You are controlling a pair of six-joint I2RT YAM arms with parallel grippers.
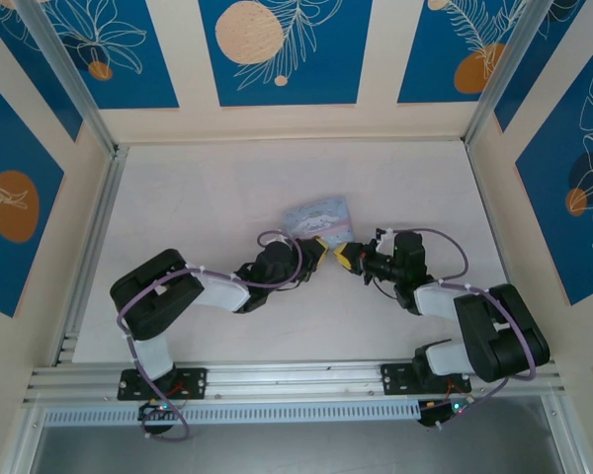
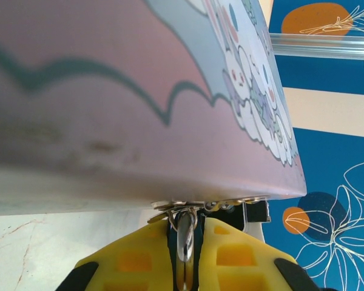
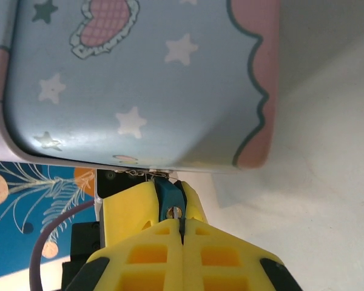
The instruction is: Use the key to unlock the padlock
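1. White table (image 1: 178, 197), blue walls (image 1: 277, 49); tin (image 1: 316, 214) sits mid-frame.
2. My left gripper (image 1: 323, 251) pinches the padlock (image 2: 185, 233) at the tin's lower edge.
3. My right gripper (image 1: 342, 257) clamps the key (image 3: 170, 203) just below the tin.

a robotics lab test cell, not a home or shop. a pale counter (image 1: 227, 188) sits boxed in by bare aluminium profile uprights (image 1: 69, 74) and slotted aluminium rails (image 1: 277, 377) along the near edge. two black and white robot arms, left arm (image 1: 158, 296) and right arm (image 1: 494, 331), are bolted side by side to those rails, with purple cables (image 1: 450, 247) looped along them. the walls are cream boards carrying printed blue panels (image 1: 277, 49) with white leaf outlines and orange discs, like a staged backdrop.
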